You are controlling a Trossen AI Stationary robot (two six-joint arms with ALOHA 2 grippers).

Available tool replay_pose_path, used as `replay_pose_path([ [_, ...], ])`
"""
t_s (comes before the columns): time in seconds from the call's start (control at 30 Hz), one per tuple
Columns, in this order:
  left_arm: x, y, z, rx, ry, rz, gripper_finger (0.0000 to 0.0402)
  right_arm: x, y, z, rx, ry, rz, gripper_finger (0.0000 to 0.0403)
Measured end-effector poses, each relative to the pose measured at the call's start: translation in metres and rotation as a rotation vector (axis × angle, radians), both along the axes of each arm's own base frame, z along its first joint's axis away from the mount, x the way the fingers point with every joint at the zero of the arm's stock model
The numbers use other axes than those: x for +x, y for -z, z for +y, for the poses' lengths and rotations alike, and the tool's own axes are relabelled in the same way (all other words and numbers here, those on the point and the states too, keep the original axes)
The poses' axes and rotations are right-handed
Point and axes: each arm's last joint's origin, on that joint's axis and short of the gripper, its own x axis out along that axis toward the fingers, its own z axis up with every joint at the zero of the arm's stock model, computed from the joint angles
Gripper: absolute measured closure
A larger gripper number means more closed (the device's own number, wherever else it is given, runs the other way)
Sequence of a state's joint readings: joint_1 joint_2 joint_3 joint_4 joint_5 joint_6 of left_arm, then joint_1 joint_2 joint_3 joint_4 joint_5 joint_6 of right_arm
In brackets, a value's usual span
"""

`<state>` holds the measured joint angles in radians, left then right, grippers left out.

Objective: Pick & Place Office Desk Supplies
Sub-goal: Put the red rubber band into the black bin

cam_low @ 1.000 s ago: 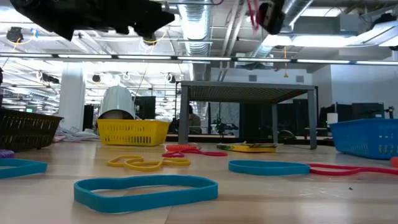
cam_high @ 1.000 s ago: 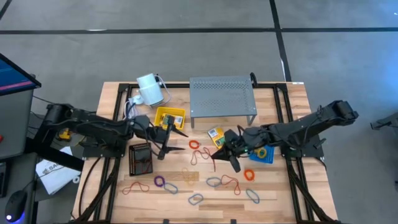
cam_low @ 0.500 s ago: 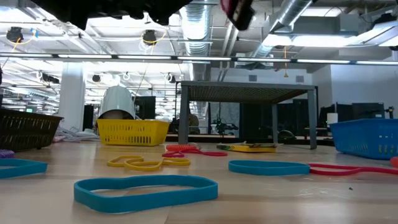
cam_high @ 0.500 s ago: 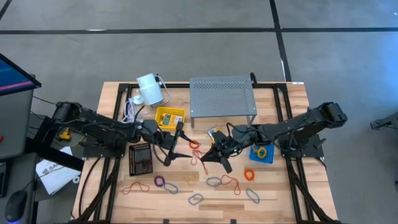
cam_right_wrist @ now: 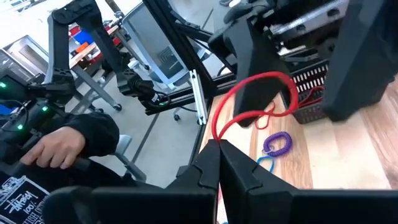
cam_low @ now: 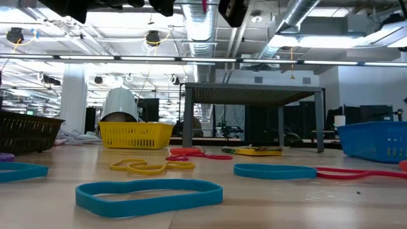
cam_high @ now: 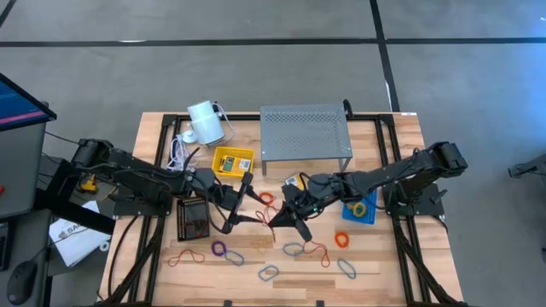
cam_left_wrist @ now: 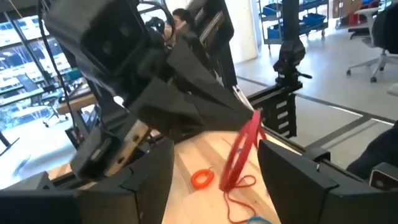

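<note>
While the right hand [cam_high: 275, 217] pinches a red band [cam_right_wrist: 252, 106], the left hand [cam_high: 248, 198] stands spread around it.

Pale wood-plank desk [cam_high: 375, 264] w/ black frame. Grey perforated metal shelf [cam_high: 304, 132] at far side; white cylinder [cam_high: 205, 120] far left. Small yellow mesh basket [cam_high: 233, 159], dark brown wicker basket [cam_high: 192, 217], blue plastic basket [cam_high: 358, 210]. Thin red rubber-band loop [cam_right_wrist: 249, 102] btwn the two black pincers. Loose bands on desk: orange loop [cam_high: 342, 240], purple coil [cam_high: 219, 249], teal-blue loop [cam_low: 149, 191], yellow loop [cam_low: 149, 166]. Yellow-green crayon box [cam_high: 296, 182] by shelf.
</note>
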<state>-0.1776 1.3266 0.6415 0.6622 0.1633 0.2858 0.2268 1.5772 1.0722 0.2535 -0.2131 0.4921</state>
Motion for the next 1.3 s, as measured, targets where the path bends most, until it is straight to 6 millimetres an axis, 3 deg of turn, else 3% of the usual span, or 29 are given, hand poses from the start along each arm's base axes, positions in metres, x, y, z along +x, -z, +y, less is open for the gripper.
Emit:
replay_pose_path([
  [0.33,-0.0002,0.0008,-0.0007,-0.004,0.011,0.010,0.0244,0.0002,-0.0007,-0.0002,-0.001,0.000,-0.008,0.0403],
  [0.6,-0.0013,0.0009,-0.0032,0.018,0.109,0.002,0.0389,0.0003,-0.0009,-0.0002,-0.003,-0.001,-0.011,0.0403],
  [1.03,-0.0016,0.0011,-0.0036,-0.003,0.127,0.012,0.0401,0.0001,-0.0012,0.0006,-0.002,-0.003,-0.013,0.0393],
  [1.17,-0.0013,0.0026,-0.0028,-0.002,0.101,0.026,0.0401,0.0000,-0.0011,0.0006,0.004,-0.001,-0.008,0.0345],
  [1.3,-0.0035,0.0034,-0.0004,0.002,0.032,0.060,0.0401,0.0002,0.0001,-0.0017,0.008,0.009,0.008,0.0269],
])
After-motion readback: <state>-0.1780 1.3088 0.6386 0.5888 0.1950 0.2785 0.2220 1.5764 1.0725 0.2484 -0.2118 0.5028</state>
